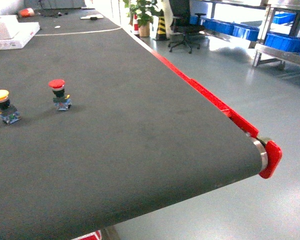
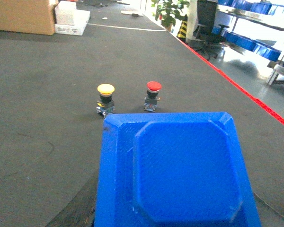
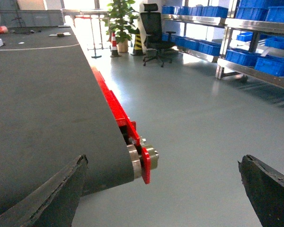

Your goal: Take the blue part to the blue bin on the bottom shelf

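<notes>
Left gripper [image 2: 175, 208] grasping blue part [image 2: 180, 175] over the belt [image 1: 130, 140], near yellow button [image 2: 105, 98] and red button [image 2: 153, 94]. Right gripper [image 3: 163, 189] spread wide, holding nothing.

I'm in a factory or warehouse floor, wide dark conveyor belt [image 1: 140, 140] with red side guards [image 1: 210, 97], grey sealed floor [image 3: 203, 118], steel racks [image 3: 255, 71] full of blue bins [image 3: 246, 56], traffic cone [image 1: 161, 27], office chair [image 1: 185, 25], potted plant [image 1: 142, 15].

A dark belt-topped desk [image 1: 140, 125] with a red edge carries a yellow push-button [image 1: 4, 106] and a red push-button [image 1: 60, 94] at left, white boxes [image 1: 12, 32] far left.
</notes>
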`<state>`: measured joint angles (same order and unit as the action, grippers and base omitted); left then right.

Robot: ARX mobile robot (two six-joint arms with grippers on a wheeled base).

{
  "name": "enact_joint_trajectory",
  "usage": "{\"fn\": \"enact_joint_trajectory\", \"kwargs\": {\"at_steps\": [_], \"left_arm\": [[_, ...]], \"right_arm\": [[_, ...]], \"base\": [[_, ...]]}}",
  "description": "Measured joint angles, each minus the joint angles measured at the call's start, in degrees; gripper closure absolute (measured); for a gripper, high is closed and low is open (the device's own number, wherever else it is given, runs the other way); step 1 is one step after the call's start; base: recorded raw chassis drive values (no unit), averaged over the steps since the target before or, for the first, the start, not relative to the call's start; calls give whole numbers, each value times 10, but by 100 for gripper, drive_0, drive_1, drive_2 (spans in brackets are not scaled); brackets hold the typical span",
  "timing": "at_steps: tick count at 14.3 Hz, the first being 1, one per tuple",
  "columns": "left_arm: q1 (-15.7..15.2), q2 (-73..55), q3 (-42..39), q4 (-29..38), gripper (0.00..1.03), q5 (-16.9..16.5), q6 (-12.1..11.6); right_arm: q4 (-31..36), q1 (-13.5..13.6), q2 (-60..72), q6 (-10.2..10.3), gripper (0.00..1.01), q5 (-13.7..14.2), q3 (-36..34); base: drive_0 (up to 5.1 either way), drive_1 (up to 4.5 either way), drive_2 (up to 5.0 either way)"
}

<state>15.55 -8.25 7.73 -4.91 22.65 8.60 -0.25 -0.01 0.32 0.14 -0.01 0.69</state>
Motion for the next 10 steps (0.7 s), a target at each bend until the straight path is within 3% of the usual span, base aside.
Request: {"fn": "enact_joint_trajectory", "kwargs": {"at_steps": [10], "left_arm": [[0, 0, 0, 0, 60, 0, 0]], "right_arm": [[0, 0, 0, 0, 3, 0, 0]], "base": [[-155, -155, -155]]}}
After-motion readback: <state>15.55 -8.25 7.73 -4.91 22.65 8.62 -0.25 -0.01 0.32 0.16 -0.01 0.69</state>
